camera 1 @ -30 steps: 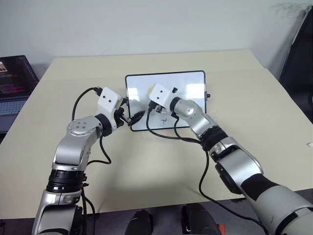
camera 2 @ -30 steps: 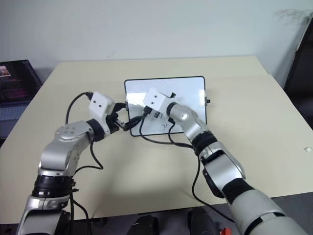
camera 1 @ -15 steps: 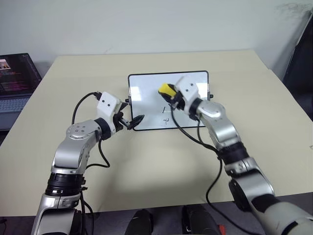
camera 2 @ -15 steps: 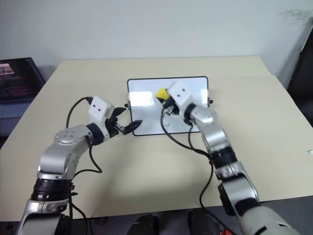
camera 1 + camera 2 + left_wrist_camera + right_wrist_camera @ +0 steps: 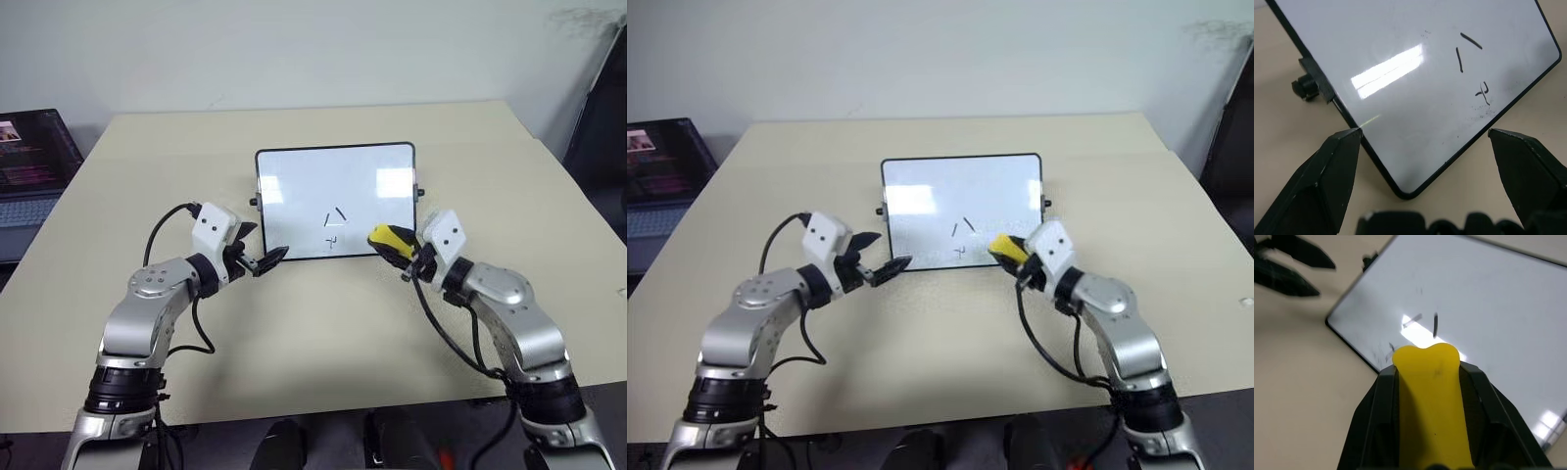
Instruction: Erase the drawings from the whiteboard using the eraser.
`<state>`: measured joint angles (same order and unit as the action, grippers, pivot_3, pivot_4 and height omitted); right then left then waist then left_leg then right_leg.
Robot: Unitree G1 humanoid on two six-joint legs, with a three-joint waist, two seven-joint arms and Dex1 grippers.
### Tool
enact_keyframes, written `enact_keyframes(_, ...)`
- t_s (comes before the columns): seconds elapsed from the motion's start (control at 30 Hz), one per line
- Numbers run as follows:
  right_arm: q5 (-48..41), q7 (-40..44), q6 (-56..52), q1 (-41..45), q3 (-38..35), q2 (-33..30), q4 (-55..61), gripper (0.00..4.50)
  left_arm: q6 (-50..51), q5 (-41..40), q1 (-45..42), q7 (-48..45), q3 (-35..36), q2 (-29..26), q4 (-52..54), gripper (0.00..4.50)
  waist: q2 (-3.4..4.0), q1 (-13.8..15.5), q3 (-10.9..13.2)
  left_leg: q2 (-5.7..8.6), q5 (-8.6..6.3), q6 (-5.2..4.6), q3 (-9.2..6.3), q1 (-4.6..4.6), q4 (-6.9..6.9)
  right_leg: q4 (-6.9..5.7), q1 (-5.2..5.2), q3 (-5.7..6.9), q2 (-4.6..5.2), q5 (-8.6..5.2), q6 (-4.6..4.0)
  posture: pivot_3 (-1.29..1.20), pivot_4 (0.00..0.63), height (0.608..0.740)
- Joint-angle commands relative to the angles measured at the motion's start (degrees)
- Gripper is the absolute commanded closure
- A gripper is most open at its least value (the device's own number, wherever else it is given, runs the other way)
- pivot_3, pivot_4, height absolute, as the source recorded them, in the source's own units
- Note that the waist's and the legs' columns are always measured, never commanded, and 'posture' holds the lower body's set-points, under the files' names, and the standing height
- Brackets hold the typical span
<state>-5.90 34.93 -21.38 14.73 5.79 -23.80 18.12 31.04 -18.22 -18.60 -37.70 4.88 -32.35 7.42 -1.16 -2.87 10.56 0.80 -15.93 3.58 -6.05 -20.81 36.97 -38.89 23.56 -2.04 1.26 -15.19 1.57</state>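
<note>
The whiteboard (image 5: 335,201) lies mid-tabletop (image 5: 294,333), with bare surface all round its edges. Three drawings (image 5: 333,227) sit near its near edge. The left tool (image 5: 266,259), fingers apart, hovers at the board's near left corner; its wrist view shows the side knob (image 5: 1305,88) there. The right tool (image 5: 400,253) is clamped on one yellow eraser (image 5: 390,238) at the near right edge. One laptop (image 5: 29,166) sits far left.

The right end effector (image 5: 400,250) carried the eraser (image 5: 389,238) off the whiteboard (image 5: 294,191).
</note>
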Motion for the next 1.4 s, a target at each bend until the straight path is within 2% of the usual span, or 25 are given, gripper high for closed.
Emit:
enact_keyframes(0.03,2.5,-0.7,6.6,-2.7,1.1,-1.0,0.6,3.22,-0.3,-1.0,0.3,1.1,2.2,0.0,2.5,0.0,0.0,0.0,0.0,0.0,0.0,0.0,0.0,0.0,0.0,0.0,0.0,0.0,0.0,0.0,0.0,0.0,0.15,0.74)
enact_keyframes(0.23,6.5,-3.9,13.1,-4.5,2.5,0.1,-1.8,3.22,-0.3,-1.0,3.6,2.9,2.8,1.0,3.8,0.0,-0.01,-0.1,0.0,-0.04,0.0,0.0,0.05,0.05,0.0,0.0,-0.02,-0.06,-0.02,0.0,0.0,0.0,0.15,0.74)
enact_keyframes(0.47,10.2,-8.4,20.1,6.2,5.2,6.0,-12.3,3.22,-0.6,-0.8,4.3,3.7,3.5,0.9,3.3,0.0,-0.03,-0.2,0.0,-0.12,0.01,0.02,0.11,0.12,0.03,-0.01,-0.04,-0.08,-0.11,0.01,-0.02,0.0,0.15,0.74)
enact_keyframes(0.73,13.8,-11.8,32.2,24.0,6.8,11.1,-36.3,3.22,-0.9,-0.1,1.5,2.6,2.9,-0.6,2.6,0.0,-0.05,-0.1,0.0,-0.12,0.01,0.02,0.11,0.08,0.02,0.01,-0.03,-0.06,-0.12,0.03,-0.05,0.0,0.15,0.74)
enact_keyframes(1.0,16.9,-16.7,43.4,37.0,7.3,15.8,-62.2,3.22,-0.7,0.2,0.2,1.4,2.0,-1.7,2.6,0.0,-0.05,-0.4,0.0,-0.13,0.0,0.02,0.12,0.06,-0.02,0.01,0.02,-0.07,-0.11,0.05,-0.08,0.0,0.15,0.74)
enact_keyframes(1.17,19.6,-17.9,46.1,39.7,9.0,18.0,-73.1,3.22,-0.8,0.1,1.0,1.2,2.2,-1.9,3.2,0.0,-0.05,-0.4,0.0,-0.15,0.0,0.02,0.11,0.05,-0.03,0.0,0.03,-0.07,-0.11,0.05,-0.1,0.0,0.15,0.74)
enact_keyframes(1.4,23.8,-17.4,45.9,38.8,12.8,20.0,-78.7,3.22,-1.2,0.2,1.7,1.4,2.6,-1.8,2.9,0.0,-0.07,-0.7,0.0,-0.25,0.0,0.02,0.23,0.26,-0.01,-0.1,-0.05,-0.14,-0.12,0.12,-0.19,0.0,0.15,0.74)
